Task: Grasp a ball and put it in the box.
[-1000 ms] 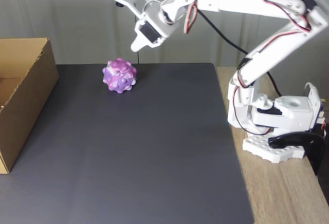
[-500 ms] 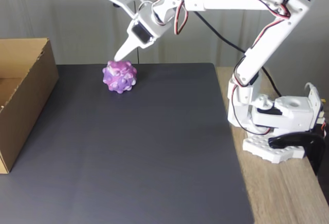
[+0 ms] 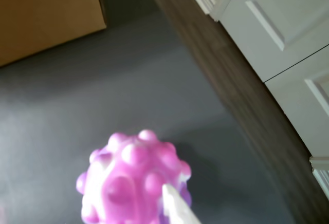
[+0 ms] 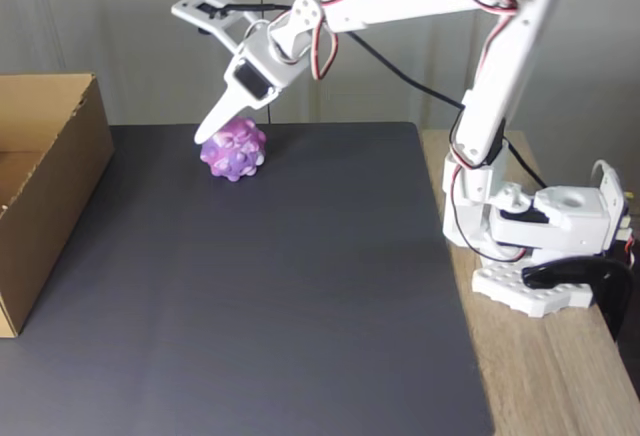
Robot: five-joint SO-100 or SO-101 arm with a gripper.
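purple, pink and white knobs cover the ball (image 4: pixel 233 151), which sits on the dark mat (image 4: pixel 270 296) near the mat's far edge, well apart from the box (image 4: pixel 45 181) at the mat's left side in the fixed view. the brown cardboard box stands open-topped. the white arm (image 4: pixel 500 66) reaches from its base (image 4: pixel 545 256), on the wooden table (image 4: pixel 560 376) just right of the mat, over to the ball. the gripper (image 4: pixel 195 71) is spread wide: one finger (image 4: pixel 215 121) slants down to the ball's upper left side, while the wrist camera's mount sticks out high above the ball. in the wrist view the ball (image 3: pixel 131 183) lies low in the picture, with a pale fingertip (image 3: pixel 177 208) in front of it; whether it touches the ball i cannot tell. the box (image 3: pixel 46 13) lies beyond the ball, at upper left.
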